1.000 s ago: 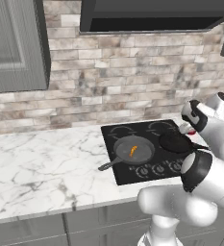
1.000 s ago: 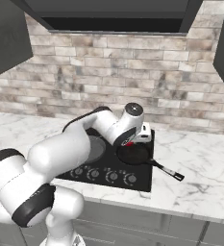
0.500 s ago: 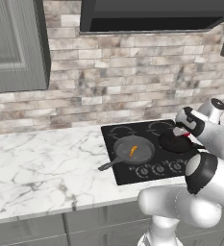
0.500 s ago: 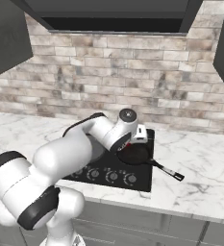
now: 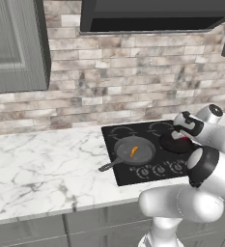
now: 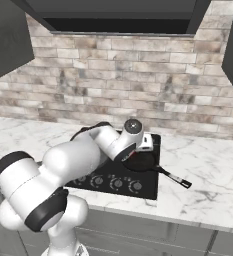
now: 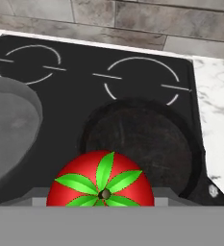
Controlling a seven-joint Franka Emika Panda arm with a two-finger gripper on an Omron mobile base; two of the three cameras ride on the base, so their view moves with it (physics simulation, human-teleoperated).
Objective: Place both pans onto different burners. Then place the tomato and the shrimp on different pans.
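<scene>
This is a home kitchen. A glossy black cooktop (image 5: 147, 154) with ring burners (image 7: 140, 79) and a row of front knobs (image 6: 115, 183) sits in a white marbled counter (image 5: 41, 169). A backsplash of mottled brick-like tile (image 5: 123, 87) rises behind it. Grey cabinet doors (image 5: 12, 43) hang on the wall, and the dark box overhead (image 5: 152, 14) is probably a range hood. Drawer fronts (image 5: 32, 229) run below.

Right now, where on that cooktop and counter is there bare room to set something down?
The two back burners are bare, between the pans and the brick wall. The marble counter left of the cooktop is bare too. The front is crowded: the grey skillet holds the shrimp, and the hand with the tomato hangs over the black pan.
</scene>
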